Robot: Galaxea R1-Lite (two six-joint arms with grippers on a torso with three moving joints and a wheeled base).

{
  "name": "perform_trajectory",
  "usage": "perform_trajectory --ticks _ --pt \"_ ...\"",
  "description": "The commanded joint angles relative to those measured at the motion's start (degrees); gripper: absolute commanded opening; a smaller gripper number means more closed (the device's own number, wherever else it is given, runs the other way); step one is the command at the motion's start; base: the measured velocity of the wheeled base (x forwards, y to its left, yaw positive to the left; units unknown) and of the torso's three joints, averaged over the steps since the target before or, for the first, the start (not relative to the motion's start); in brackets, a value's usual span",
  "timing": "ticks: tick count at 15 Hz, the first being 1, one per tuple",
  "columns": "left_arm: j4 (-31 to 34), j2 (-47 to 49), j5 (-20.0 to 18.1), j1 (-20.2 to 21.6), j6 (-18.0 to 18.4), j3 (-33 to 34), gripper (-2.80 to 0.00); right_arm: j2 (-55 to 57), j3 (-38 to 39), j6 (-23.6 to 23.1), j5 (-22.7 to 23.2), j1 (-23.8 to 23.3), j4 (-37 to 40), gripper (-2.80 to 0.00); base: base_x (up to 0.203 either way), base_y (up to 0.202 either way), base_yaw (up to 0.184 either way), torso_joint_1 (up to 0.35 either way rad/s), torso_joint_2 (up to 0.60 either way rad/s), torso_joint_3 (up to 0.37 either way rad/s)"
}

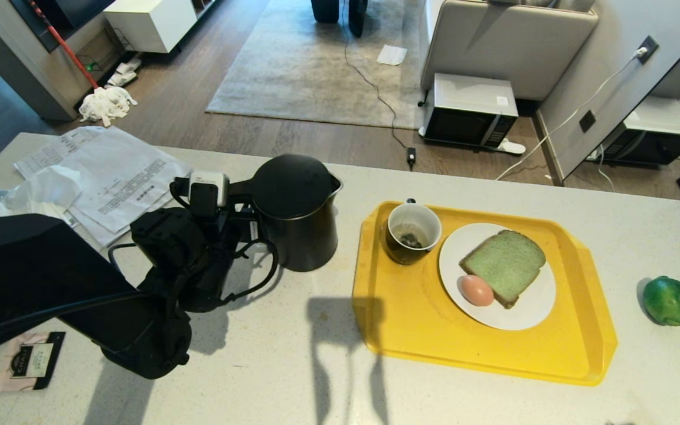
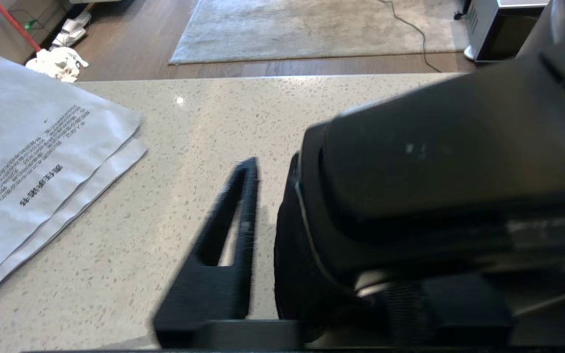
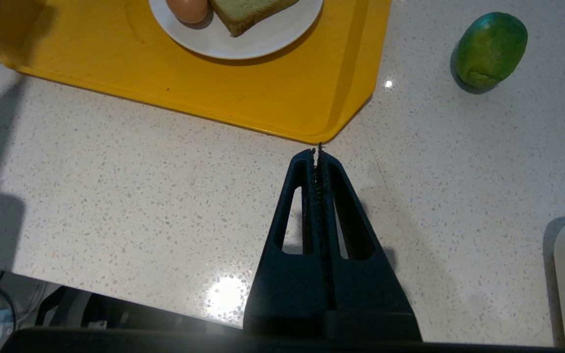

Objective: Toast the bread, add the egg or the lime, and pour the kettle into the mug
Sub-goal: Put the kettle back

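Head view | left gripper (image 1: 244,215) at kettle (image 1: 296,213) handle | jaws apart

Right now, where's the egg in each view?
Head: egg on the white plate, touching the bread, on the yellow tray.
Left wrist: not in view.
Right wrist: egg at the frame's edge, cut off.
Shared landmark: lime on the counter.

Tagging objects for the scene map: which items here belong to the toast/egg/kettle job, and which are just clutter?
Job: kettle at the left gripper; mug, bread and egg on the yellow tray; lime on the counter.

Clutter: printed papers, tissue, sachet, microwave, mop.
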Motion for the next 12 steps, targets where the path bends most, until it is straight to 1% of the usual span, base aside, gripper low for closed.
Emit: perform_trajectory --ticks 1,4,6,9,12 --pt "-0.37 -0.29 0.17 0.03 0.03 0.81 0.0 0.02 -0.02 -0.05 0.0 0.04 0.05 -2.8 0.0 0.0 0.0 0.0 0.0 0.0" --pt "-0.37 -1.73 0.17 -0.46 0.01 4.32 0.0 0.02 0.0 -0.05 0.0 0.04 0.05 -2.8 0.0 0.0 0.0 0.0 0.0 0.0" --pt "-0.37 -3.59 0.17 -1.54 -0.08 7.28 0.0 0.02 -0.07 -0.05 0.0 0.04 0.05 -2.8 0.0 0.0 0.0 0.0 0.0 0.0" --pt "-0.37 -5.53 0.17 -2.36 0.19 8.97 0.0 0.02 -0.06 -0.05 0.0 0.04 0.05 -2.8 0.0 0.0 0.0 0.0 0.0 0.0" --pt "-0.37 -7.72 0.25 -3.9 0.28 12.4 0.0 0.02 -0.05 -0.05 0.0 0.04 0.05 -2.8 0.0 0.0 0.0 0.0 0.0 0.0"
